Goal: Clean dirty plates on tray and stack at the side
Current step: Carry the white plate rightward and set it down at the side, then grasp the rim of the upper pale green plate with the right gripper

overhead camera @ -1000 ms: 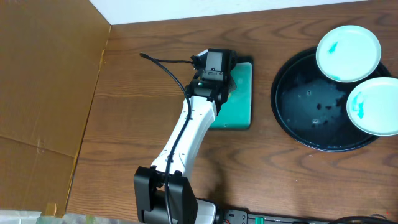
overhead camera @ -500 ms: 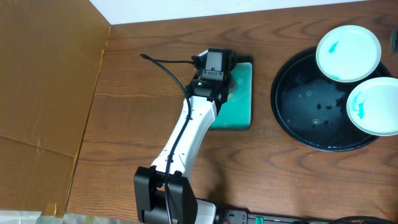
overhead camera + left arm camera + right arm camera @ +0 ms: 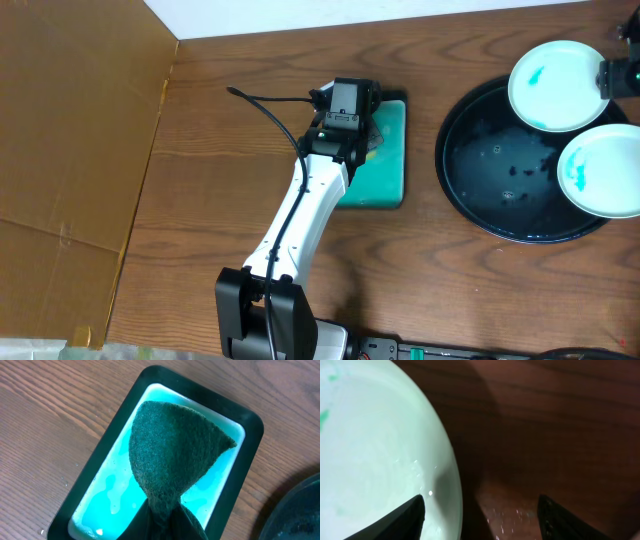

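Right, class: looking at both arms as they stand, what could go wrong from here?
1. The right gripper stands open across the rim of the upper plate, which overhangs the edge of the tray; a shallow bite might tip or push it off.
2. The left gripper pinches the sponge above the dish of teal liquid; if soaked, it could drip on the table on its way over.

Two white plates [image 3: 560, 85], one black tray [image 3: 500, 175] — plus one teal dish [image 3: 388, 165] and one green sponge [image 3: 172, 455].
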